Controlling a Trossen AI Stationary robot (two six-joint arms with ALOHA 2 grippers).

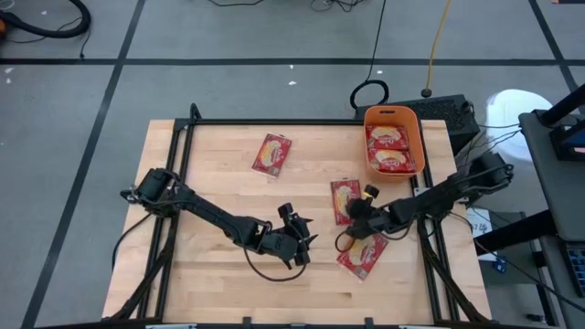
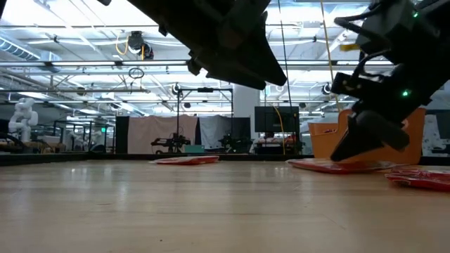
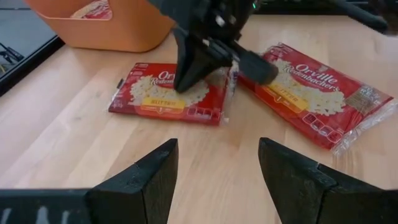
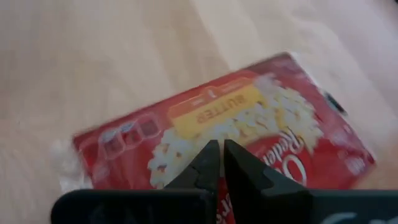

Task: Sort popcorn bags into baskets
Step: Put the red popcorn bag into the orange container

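while the left gripper [image 1: 294, 239] hangs mid-table with jaws apart, the right gripper [image 4: 221, 163] sits jaws together over a popcorn bag [image 4: 230, 130] near the orange basket [image 1: 416, 132].

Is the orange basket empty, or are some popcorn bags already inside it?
Not empty: the orange basket holds two popcorn bags, lying flat, seen from above.

1. Both arms are matte black, built of slim jointed links.
2. The left end effector [image 3: 214, 177] has two thick, wedge-shaped black fingers.
3. The right end effector [image 4: 221, 163] has tapered black fingers.
4. Black cables loop beside each wrist.
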